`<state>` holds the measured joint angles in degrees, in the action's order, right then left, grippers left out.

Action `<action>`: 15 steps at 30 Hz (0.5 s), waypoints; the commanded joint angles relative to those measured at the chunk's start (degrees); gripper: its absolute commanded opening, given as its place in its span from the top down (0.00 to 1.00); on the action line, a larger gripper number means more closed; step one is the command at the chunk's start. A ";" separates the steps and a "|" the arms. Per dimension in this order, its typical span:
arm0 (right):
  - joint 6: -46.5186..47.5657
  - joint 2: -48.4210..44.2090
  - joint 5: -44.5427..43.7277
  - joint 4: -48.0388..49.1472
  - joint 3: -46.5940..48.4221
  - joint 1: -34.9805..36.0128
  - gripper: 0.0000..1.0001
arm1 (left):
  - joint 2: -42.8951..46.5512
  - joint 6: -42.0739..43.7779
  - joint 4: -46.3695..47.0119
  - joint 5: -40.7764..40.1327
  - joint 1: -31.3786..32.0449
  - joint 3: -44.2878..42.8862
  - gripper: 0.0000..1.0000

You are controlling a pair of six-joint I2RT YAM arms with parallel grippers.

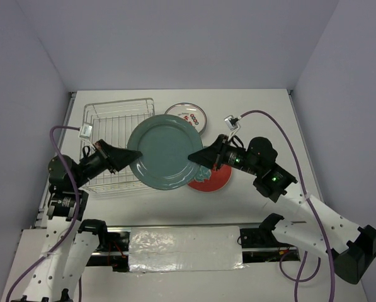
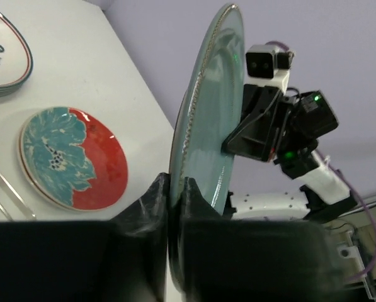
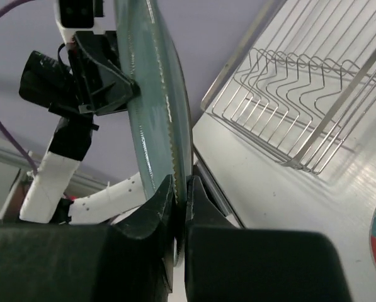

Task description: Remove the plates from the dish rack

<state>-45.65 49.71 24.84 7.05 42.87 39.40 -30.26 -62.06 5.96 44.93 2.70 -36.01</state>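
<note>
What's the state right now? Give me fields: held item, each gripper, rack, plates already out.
held item: teal plate, lifted, gripped at opposite rims
left gripper: shut on the plate's left rim
right gripper: shut on the plate's right rim
dish rack: no plates visible in it
already out: white plates, floral plates, both right of the rack

The left gripper is clamped on the left rim of the teal plate, the right gripper on its right rim, facing each other.
</note>
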 commanded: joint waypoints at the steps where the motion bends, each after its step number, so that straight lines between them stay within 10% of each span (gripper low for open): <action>1: 3.11 -1.72 -5.84 -0.88 1.87 0.42 1.00 | -0.06 -0.54 4.26 -0.54 0.03 -3.36 0.70; 4: 1.27 -3.91 -13.38 -5.70 1.25 -0.28 1.00 | -1.72 9.19 -7.06 -3.34 0.03 -8.26 0.01; 8: -6.27 -9.09 -16.76 -9.68 -2.78 -7.91 1.00 | -3.31 20.12 -26.66 -14.66 0.03 -14.61 0.00; 15: -9.55 -11.06 4.74 -7.05 -10.35 -29.27 1.00 | -2.08 26.73 -30.21 -16.28 0.03 -13.48 0.01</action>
<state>-51.42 38.74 16.86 -9.63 31.75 14.39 -32.56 -40.77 -20.82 30.63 2.72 -49.82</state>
